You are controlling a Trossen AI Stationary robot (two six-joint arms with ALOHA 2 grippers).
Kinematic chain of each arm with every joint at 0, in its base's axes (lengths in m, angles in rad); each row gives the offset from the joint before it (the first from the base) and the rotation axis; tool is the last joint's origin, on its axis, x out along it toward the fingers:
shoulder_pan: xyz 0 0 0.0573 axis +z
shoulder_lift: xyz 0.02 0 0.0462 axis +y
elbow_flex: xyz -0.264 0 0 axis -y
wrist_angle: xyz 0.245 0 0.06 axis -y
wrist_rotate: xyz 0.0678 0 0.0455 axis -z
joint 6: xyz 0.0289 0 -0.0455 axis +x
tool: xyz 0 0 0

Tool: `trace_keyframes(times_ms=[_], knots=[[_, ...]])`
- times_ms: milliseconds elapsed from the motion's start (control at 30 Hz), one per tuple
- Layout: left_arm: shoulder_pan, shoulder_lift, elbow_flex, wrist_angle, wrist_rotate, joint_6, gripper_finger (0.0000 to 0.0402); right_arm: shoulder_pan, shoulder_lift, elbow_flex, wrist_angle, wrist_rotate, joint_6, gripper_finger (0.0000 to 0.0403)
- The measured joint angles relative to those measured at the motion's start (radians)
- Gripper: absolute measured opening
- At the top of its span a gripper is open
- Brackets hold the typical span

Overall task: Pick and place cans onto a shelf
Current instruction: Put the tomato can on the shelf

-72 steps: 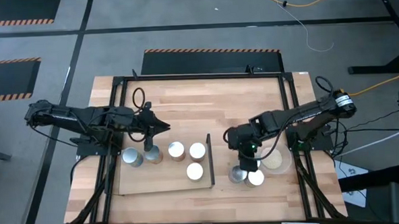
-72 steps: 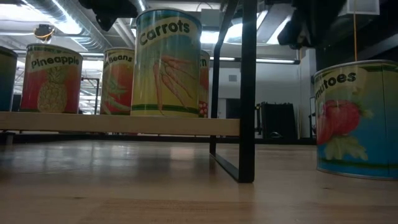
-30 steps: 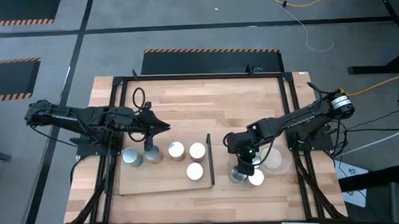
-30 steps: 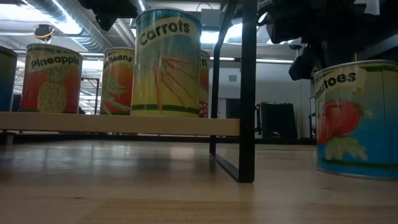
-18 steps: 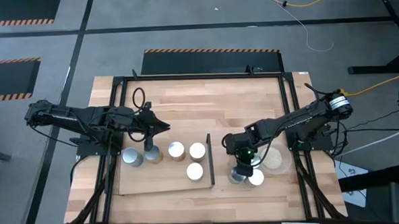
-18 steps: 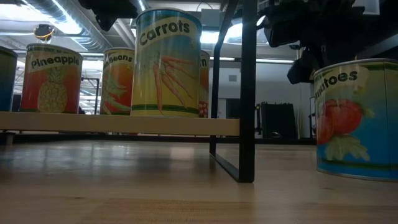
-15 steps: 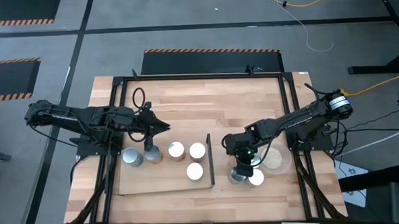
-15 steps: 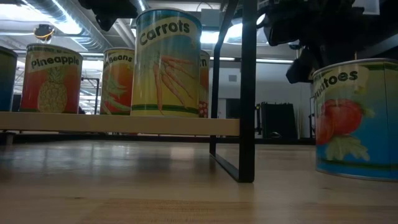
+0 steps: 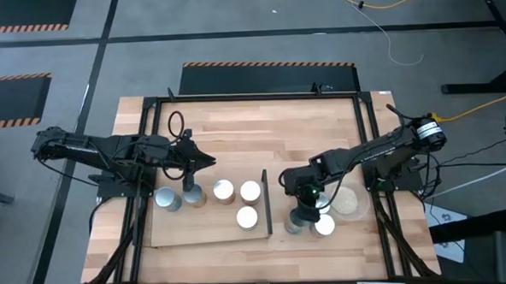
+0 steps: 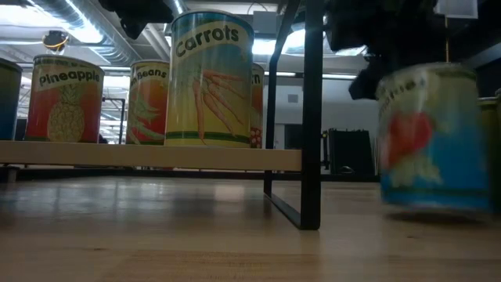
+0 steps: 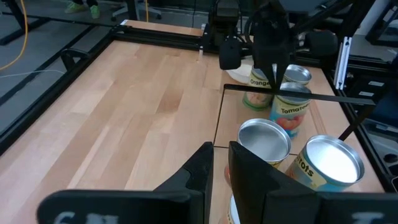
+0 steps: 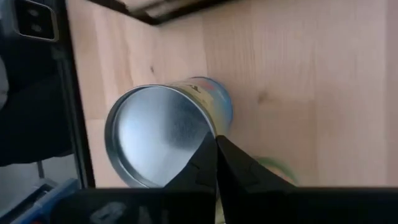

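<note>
The right gripper (image 9: 299,210) is clenched on the rim of a tomato can (image 10: 433,141) just beyond the black-frame end of the shelf (image 9: 207,232), with a second can (image 9: 325,225) close beside it; five more cans stand on the shelf. A rigid tin like this looks fairly heavy, with a smooth label (slippery, I would judge), so a pinch on the thin upper lip seems workable but liable to swing; keeping it upright matters. The left gripper (image 9: 190,181) hangs over the shelf above another can (image 9: 192,197), fingers slightly apart, holding nothing.
</note>
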Motion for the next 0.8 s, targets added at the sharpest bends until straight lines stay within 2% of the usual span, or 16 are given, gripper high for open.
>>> trace_keyframes(times_ms=[333,500,633,800], knots=[[0.000,0.000,0.000,0.000,0.000,0.000,0.0043,-0.094,0.000,0.188,-0.212,-0.002,-0.265,0.0002],[0.000,0.000,0.000,0.000,-0.003,0.000,0.0043,-0.171,-0.001,0.277,-0.331,0.099,-0.489,0.0001],[0.000,0.000,0.000,0.000,-0.004,0.000,0.0043,-0.253,-0.002,0.337,-0.338,0.189,-0.702,0.0001],[0.000,0.000,0.000,0.000,-0.004,0.000,0.0043,-0.378,0.017,0.405,-0.322,0.238,-0.934,0.0001]])
